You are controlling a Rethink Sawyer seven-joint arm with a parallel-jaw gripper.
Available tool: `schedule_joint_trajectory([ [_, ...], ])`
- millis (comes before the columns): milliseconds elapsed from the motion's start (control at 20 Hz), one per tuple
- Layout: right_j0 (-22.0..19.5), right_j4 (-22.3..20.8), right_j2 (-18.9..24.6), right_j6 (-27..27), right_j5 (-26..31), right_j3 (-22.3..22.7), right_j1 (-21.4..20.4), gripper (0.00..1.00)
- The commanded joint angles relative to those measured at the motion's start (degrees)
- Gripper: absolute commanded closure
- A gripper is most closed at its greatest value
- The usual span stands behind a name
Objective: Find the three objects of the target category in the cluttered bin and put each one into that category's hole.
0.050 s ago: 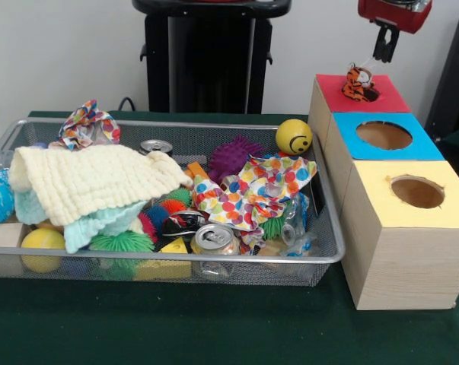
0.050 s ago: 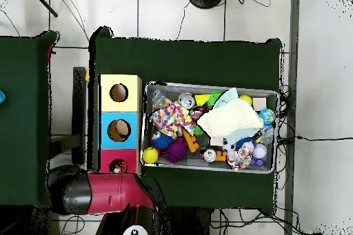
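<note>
A small tiger toy [image 1: 358,84] is seen sitting in the hole of the red-topped box [image 1: 389,99], its striped orange body partly sunk and its head above the rim. In the overhead view only a glimpse of it shows in that hole. Directly above the toy, and joined to it by a thin pale string, the end effector [image 1: 384,46] is hung from the red arm [image 2: 110,192]; its dark fingers [image 1: 380,44] are seen close together with the string between them, but whether they are fully closed cannot be told.

Next to the red-topped box stand the blue-topped box [image 1: 412,148] and the yellow-topped box [image 1: 381,194], the three touching in a row, each with a round hole in its top.

Just beside the boxes the wire mesh bin [image 1: 332,251] is set on the green surface [image 1: 214,327]. Inside it a cream knitted cloth [image 1: 92,179] is draped over a pale mint cloth [image 1: 100,224]. A polka-dot cloth [image 1: 256,190] lies toward the boxes, with a purple spiky ball [image 1: 233,156] behind it and a yellow smiley ball [image 1: 294,137] at the bin's far corner nearest the red-topped box. A crushed drinks can [image 1: 214,239] lies against the near wall, a green spiky ball [image 1: 121,243] next to it, and a yellow ball [image 1: 43,242] at the near corner farthest from the boxes.
</note>
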Motion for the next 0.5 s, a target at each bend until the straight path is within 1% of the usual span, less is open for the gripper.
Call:
schedule_joint_trajectory([
  [50,0.12,-3.8,-2.52,5.88,-3.45,-0.43,-0.03,1.0],
  [250,0.56,-4.31,-3.59,6.13,-1.95,-0.15,-1.76,1.0],
  [500,1.49,-4.41,-5.03,6.71,2.21,-0.72,-4.87,1.0],
])
